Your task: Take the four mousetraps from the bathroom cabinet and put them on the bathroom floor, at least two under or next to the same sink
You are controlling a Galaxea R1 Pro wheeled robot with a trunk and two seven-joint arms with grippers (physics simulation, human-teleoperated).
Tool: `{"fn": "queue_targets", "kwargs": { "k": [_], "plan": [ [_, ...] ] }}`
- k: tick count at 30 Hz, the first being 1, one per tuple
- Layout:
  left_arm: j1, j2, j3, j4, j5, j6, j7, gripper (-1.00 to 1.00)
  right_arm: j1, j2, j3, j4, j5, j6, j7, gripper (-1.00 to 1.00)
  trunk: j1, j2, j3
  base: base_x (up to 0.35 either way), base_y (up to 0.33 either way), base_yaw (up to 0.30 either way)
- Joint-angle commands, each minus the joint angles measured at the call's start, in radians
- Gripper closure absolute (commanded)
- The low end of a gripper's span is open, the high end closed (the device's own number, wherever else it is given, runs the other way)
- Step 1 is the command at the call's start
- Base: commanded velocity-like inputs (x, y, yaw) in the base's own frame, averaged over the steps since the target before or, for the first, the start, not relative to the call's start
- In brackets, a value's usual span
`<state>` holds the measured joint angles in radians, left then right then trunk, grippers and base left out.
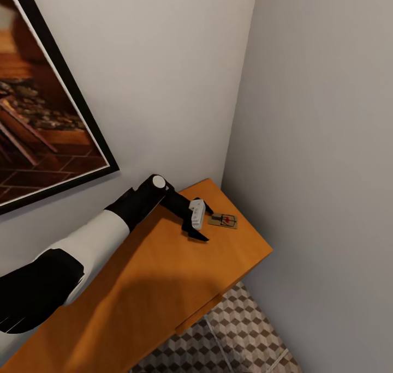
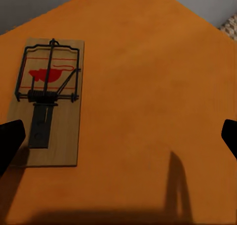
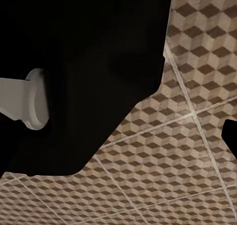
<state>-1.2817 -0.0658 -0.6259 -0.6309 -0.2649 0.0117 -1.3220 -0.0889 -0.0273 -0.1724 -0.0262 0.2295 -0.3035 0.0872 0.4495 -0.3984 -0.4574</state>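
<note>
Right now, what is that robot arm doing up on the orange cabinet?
The robot's left arm is reaching across the top of the orange-wood cabinet toward a mousetrap that lies flat near the far corner by the walls. Its left pincer is open and just short of the trap, not touching it. In the left wrist view, the trap sits off to one side of the open fingers, not between them. The right wrist view looks down at the cube-patterned bathroom floor.

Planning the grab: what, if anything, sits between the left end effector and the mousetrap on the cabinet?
Nothing visible: only bare cabinet top lies between the open left end effector and the mousetrap.
</note>
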Motion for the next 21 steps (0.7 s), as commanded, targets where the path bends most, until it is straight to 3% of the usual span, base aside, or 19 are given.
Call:
{"fn": "queue_targets", "kwargs": {
  "k": [1, 8, 21],
  "plan": [
    [-0.001, 0.000, 0.000, -0.003, -0.008, 0.007, -0.004, -1.00, 0.000, 0.000, -0.009, 0.001, 0.007, -0.003, 0.004, -1.00, 0.001, -0.002, -0.001, 0.000, 0.000, 0.000],
    [-0.001, 0.001, 0.003, -0.010, -0.038, 0.026, -0.007, -1.00, 0.000, 0.000, -0.009, 0.000, 0.007, -0.003, 0.004, -1.00, 0.001, -0.002, -0.001, 0.000, 0.000, 0.000],
    [-0.001, 0.017, 0.007, -0.012, -0.047, 0.031, -0.008, -1.00, 0.000, 0.000, -0.009, 0.001, 0.007, -0.003, 0.004, -1.00, 0.001, -0.002, -0.001, 0.000, 0.000, 0.000]
  ]
}}
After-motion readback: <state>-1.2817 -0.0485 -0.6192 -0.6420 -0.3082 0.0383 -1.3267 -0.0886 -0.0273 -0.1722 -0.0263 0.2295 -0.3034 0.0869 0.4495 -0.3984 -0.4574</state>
